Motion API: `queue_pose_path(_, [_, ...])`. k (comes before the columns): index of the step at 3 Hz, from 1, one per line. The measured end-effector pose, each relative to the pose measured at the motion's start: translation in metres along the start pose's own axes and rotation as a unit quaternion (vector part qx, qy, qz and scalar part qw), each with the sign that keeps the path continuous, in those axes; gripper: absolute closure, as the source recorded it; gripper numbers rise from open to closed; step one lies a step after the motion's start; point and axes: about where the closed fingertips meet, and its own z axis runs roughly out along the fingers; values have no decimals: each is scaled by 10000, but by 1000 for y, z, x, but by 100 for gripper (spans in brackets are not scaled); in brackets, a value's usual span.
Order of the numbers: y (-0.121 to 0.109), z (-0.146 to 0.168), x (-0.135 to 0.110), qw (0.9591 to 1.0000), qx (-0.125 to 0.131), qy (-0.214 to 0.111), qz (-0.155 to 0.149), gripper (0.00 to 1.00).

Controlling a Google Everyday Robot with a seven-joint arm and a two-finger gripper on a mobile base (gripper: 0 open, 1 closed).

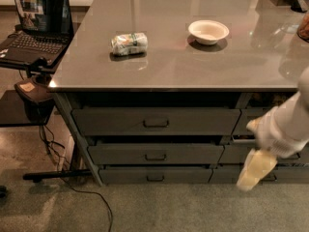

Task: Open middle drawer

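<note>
The white bowl sits on the grey counter toward 1 o'clock, showing only its pale inside; a wrapped packet lies well apart from it at 11 o'clock. Below the counter edge, the middle drawer is at 6 o'clock, between the top drawer and the bottom drawer. A dark gap runs along its upper edge and its inside is hidden. The gripper hangs at 4 o'clock before the right-hand drawers, well apart from the middle drawer's handle. It is a pale blur, but its grip is fully open. Its arm is cut off at the right edge.
</note>
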Motion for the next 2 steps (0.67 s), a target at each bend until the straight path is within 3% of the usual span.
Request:
queue_pose_path(1, [61, 101, 1, 9942, -758, -756, 68, 0])
queue_pose_path(2, [135, 198, -21, 9768, -1567, -1445, 229, 0])
